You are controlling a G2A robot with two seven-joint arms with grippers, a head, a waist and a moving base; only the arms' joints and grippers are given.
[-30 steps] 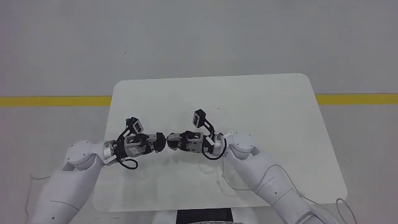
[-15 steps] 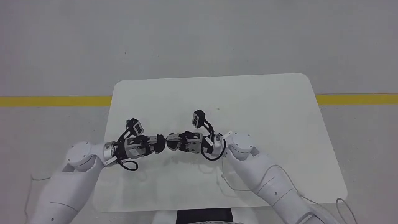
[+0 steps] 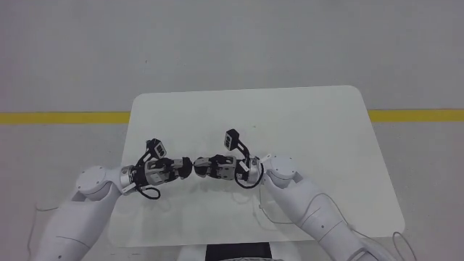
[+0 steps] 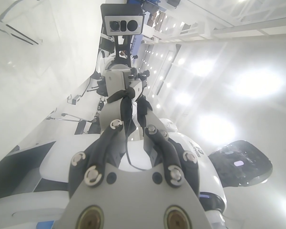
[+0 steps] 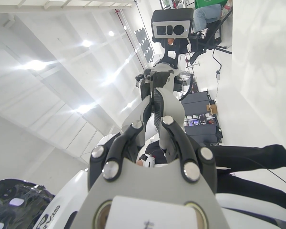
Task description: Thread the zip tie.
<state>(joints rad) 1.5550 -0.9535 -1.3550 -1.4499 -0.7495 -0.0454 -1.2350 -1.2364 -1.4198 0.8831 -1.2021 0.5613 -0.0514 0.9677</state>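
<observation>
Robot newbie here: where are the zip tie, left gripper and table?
zip tie [image 4: 125,111]: left wrist view, black strap.
left gripper [image 3: 187,167]: top view, between fingertips.
table [image 3: 312,116]: top view, bare top.

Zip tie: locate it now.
Left wrist view: the zip tie runs from the left gripper to the right gripper, tips meeting over the table's left half.

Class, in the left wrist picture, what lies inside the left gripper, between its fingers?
A thin black zip tie runs between the fingers of the left gripper toward the right gripper. Its far end bunches at the fingertips; whether the right gripper holds it is covered.
</observation>
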